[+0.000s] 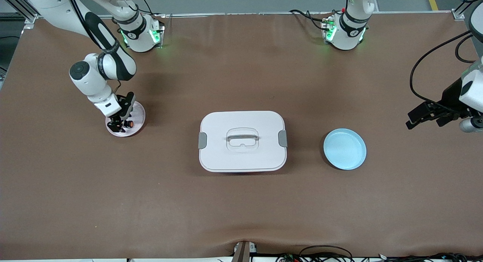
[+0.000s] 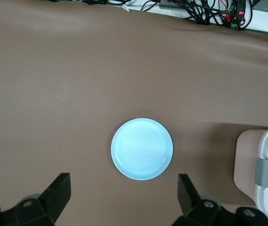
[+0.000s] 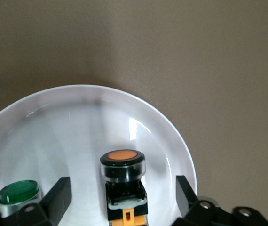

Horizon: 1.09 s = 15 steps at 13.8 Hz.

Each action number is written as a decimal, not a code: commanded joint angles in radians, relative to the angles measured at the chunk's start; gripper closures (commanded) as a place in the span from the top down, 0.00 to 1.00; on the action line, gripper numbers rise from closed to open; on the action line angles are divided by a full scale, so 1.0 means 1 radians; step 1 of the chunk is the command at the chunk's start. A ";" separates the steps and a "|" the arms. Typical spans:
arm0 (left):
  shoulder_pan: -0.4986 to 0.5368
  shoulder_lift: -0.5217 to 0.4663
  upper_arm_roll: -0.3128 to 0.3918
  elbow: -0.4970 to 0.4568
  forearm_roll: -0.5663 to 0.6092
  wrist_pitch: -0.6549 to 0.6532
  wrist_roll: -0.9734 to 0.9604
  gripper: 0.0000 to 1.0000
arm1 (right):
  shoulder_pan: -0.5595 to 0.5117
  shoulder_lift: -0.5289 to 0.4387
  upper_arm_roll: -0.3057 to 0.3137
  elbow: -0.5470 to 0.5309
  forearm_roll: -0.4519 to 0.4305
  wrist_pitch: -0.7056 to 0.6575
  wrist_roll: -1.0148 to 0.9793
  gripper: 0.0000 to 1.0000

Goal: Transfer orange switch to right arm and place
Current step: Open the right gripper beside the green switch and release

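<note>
Orange switch [image 3: 122,181] lay on the white plate [image 3: 162,136] between my right claw's [image 3: 120,200] spread fingers, cap pointing away from the wrist; my left claw [image 2: 122,195] waited open over the worktop.

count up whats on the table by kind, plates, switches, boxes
plates: 2, the white plate under the right gripper and the blue plate under the left gripper
switches: 2, the orange switch and the green switch, both on the white plate
boxes: 1, the white lidded box at mid-table
total: 5
</note>
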 commanded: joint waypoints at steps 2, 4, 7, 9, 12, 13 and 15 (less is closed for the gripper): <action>-0.053 -0.048 0.064 0.009 0.016 -0.070 0.015 1.00 | -0.021 -0.020 0.018 0.001 -0.005 -0.007 0.011 1.00; -0.051 -0.067 0.066 0.017 0.016 -0.084 0.011 1.00 | -0.023 -0.037 0.018 0.021 0.003 -0.082 0.014 1.00; -0.050 -0.087 0.066 0.017 0.014 -0.128 0.009 1.00 | -0.023 -0.089 0.017 0.075 0.026 -0.269 0.035 1.00; -0.051 -0.090 0.058 0.020 0.016 -0.157 0.006 1.00 | -0.021 -0.114 0.017 0.121 0.049 -0.386 0.037 1.00; -0.051 -0.085 0.057 0.043 0.014 -0.183 0.012 1.00 | -0.023 -0.128 0.012 0.201 0.057 -0.536 0.038 1.00; -0.053 -0.085 0.058 0.042 0.017 -0.186 0.009 1.00 | -0.023 -0.134 0.011 0.225 0.057 -0.587 0.041 1.00; -0.051 -0.082 0.058 0.052 0.017 -0.188 0.009 1.00 | -0.024 -0.161 0.008 0.268 0.057 -0.685 0.061 1.00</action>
